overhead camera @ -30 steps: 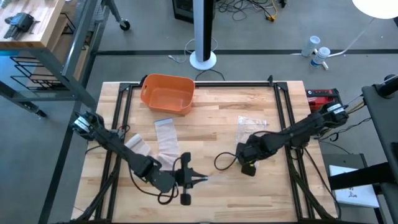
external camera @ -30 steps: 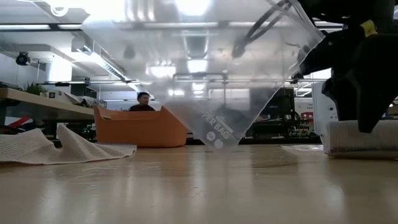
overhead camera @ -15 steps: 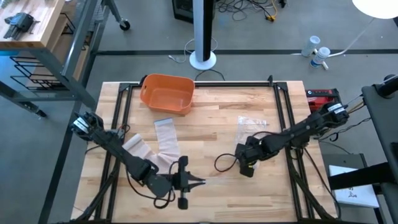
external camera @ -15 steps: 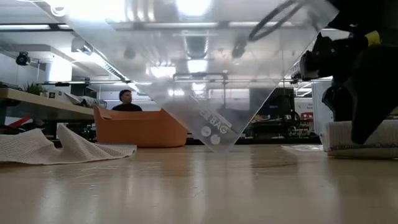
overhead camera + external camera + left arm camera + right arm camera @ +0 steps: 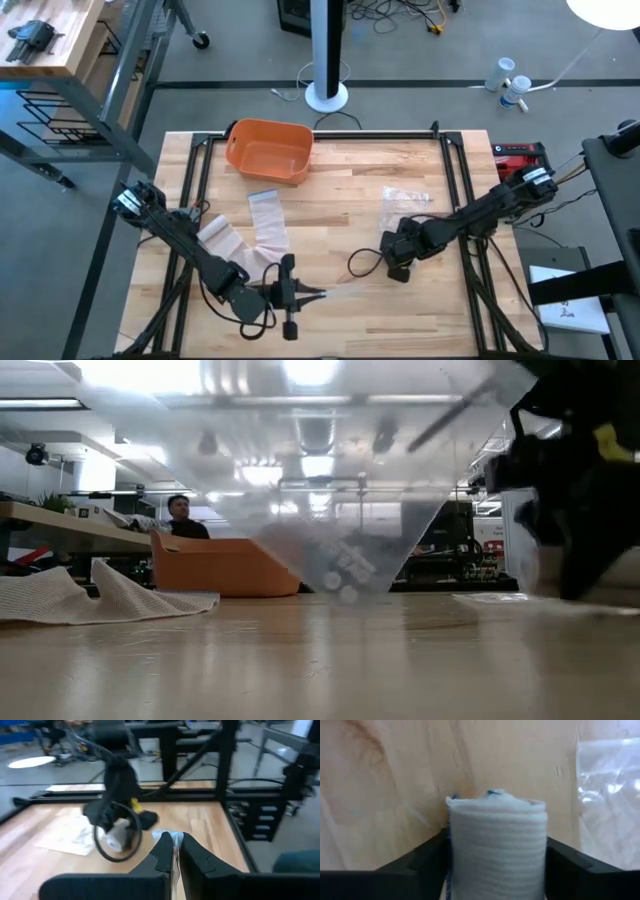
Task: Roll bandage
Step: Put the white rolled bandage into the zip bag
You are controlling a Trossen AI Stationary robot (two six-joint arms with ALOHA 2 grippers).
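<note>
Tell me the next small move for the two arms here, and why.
Probably bring the rolled bandage, clamped in the right gripper, toward the clear zipper bag that the left gripper pinches by its edge and holds up off the table. The roll looks finished, and the bag hangs ready between the arms, so bagging it seems next.

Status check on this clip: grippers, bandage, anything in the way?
Left gripper shut on clear bag, held above table. Right gripper shut on rolled bandage, low over wood. Loose bandage strips near the orange bin, clear of both.
</note>
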